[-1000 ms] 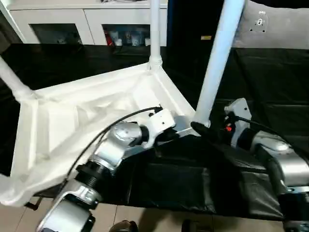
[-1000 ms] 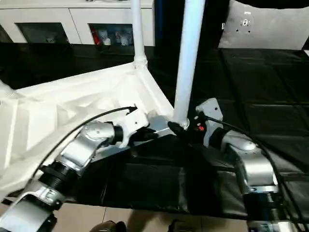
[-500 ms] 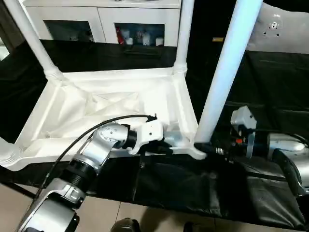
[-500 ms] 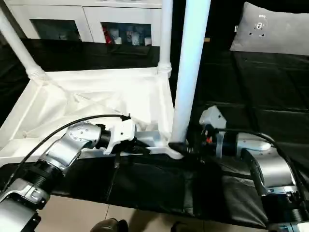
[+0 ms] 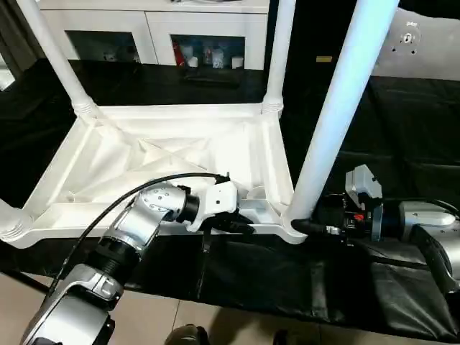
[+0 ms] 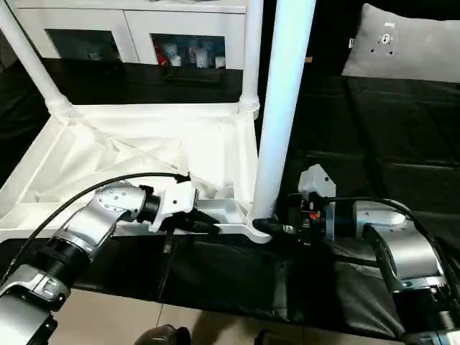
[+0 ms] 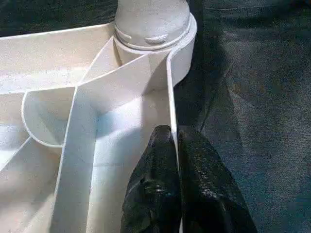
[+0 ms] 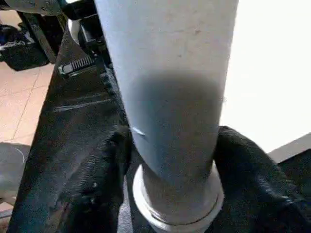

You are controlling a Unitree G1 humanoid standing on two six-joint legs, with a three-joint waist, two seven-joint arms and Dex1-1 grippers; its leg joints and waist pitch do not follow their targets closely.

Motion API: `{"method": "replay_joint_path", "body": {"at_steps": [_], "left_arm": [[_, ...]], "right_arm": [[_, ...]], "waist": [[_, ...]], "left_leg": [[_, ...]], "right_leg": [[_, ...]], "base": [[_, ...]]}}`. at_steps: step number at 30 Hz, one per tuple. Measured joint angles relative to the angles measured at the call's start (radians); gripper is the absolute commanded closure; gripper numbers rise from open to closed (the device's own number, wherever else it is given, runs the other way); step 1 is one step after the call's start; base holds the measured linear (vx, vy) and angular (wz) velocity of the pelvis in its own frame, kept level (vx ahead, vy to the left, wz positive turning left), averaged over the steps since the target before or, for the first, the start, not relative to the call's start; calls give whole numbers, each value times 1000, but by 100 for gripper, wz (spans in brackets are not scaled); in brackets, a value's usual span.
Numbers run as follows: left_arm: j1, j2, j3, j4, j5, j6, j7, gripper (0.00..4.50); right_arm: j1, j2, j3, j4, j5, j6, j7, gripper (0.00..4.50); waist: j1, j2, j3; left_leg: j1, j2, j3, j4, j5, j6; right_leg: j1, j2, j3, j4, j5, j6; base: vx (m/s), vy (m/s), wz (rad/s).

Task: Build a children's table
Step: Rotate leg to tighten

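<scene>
Table (image 5: 165,154): upturned on black worktable (image 5: 402,129), frame centre-left, legs up. Left gripper (image 7: 174,145): pinched shut on near rim wall. Right gripper (image 8: 170,160): fingers (image 8: 104,160) either side of near-right leg (image 5: 338,108) at its base.

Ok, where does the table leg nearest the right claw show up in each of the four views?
Left eye view: the near-right leg rises from the corner socket to the top edge, right of centre.
Right eye view: same leg, just right of centre.
Left wrist view: its base in the socket beyond the claw.
Right wrist view: the leg fills the middle.
Shared landmark: that corner socket.
</scene>
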Motion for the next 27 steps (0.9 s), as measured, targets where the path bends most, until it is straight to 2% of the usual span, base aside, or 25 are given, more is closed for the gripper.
{"method": "replay_joint_path", "body": {"at_steps": [5,11,13,18,20,22,25,27], "left_arm": [[0,-1,1,3,-1,-4,-6,450],[1,-13,7,-1,-17,32,-1,450],[6,-24,16,-10,-19,64,17,450],[9,-82,61,-24,7,192,163,450],[5,-124,72,-29,29,242,245,450],[-5,-208,93,-27,64,323,384,450],[-21,-298,92,-21,86,389,521,450],[-26,-332,89,-17,102,402,582,450]], "right_arm": [[-2,0,-1,7,-1,-5,0,241],[5,3,1,1,-2,-5,-9,259],[16,24,-3,-24,-7,17,-49,259],[15,126,-41,-56,-49,99,-277,260],[4,177,-60,-57,-74,130,-392,261],[-25,297,-106,-45,-124,166,-592,261],[-60,378,-137,-32,-157,199,-779,261],[-80,396,-138,-27,-177,213,-847,261]], "waist": [[2,0,0],[3,0,0],[3,0,0],[-10,1,-1],[-22,1,0],[-40,1,0],[-54,2,0],[-57,3,0]], "left_leg": [[0,0,0,0,0,0],[0,0,0,1,0,0],[0,0,0,1,0,0],[2,0,0,3,0,0],[3,-1,0,4,0,0],[2,-2,0,6,0,0],[1,-3,1,5,0,0],[1,-3,1,4,0,0]], "right_leg": [[0,0,0,0,0,0],[0,0,0,0,0,0],[1,0,0,1,0,0],[2,0,1,-1,-1,2],[2,0,2,-2,-1,2],[2,0,3,-2,-2,3],[1,-1,3,-4,-2,3],[1,-1,3,-3,-2,3]], "base": [[0,0,0],[0,0,0],[0,0,0],[0,0,0],[0,0,0],[0,0,0],[0,0,0],[0,0,0]]}}
